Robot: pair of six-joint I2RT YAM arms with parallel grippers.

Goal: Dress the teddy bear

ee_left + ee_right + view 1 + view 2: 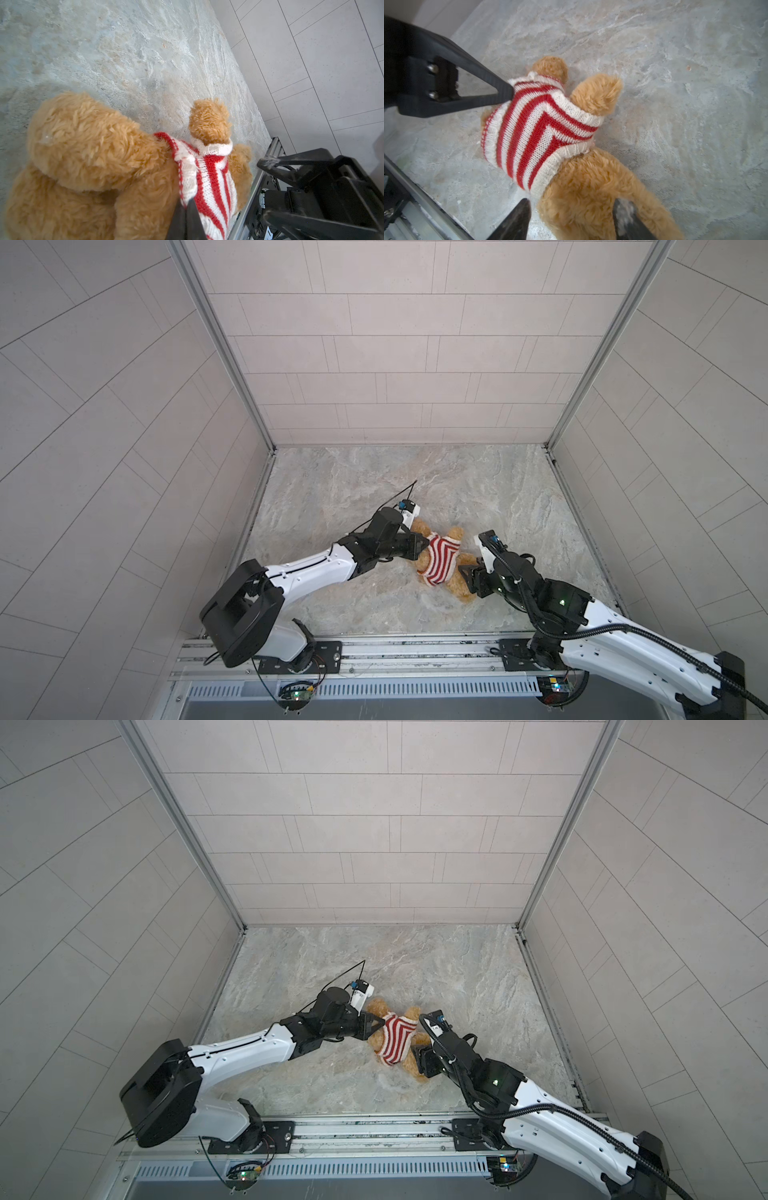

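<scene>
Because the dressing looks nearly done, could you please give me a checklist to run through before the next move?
1. The left gripper is shut on the sweater near the collar: ok.
2. The right gripper is open, with its fingers on either side of a leg of the teddy bear: ok.
3. Sweater hem down at the waist: ok.
4. One arm out through its sleeve: ok.
5. Other arm through its sleeve: cannot tell, hidden.
6. The teddy bear rests on the table: ok.
</scene>
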